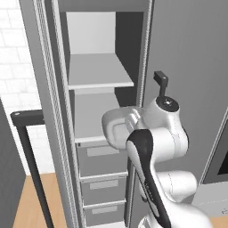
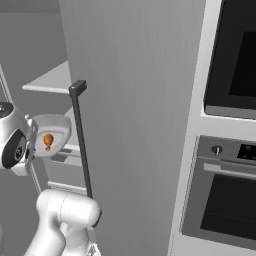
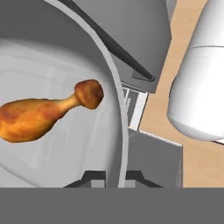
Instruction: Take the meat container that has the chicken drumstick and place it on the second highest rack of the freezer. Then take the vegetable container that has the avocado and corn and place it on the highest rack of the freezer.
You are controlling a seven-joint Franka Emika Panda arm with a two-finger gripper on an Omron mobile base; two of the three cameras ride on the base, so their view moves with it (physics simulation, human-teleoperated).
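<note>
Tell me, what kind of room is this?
It looks like a kitchen. There's an oven, a tall freezer with shelves and drawers standing open, and a chicken drumstick in a container.

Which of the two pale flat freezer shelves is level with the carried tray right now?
The lower pale shelf, directly above the grey drawers; the upper shelf sits well above the white tray holding the drumstick.

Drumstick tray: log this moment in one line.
phase: carrying | fingers: shut on tray rim | load: drumstick | position: beside open freezer | shelves: bare
</note>
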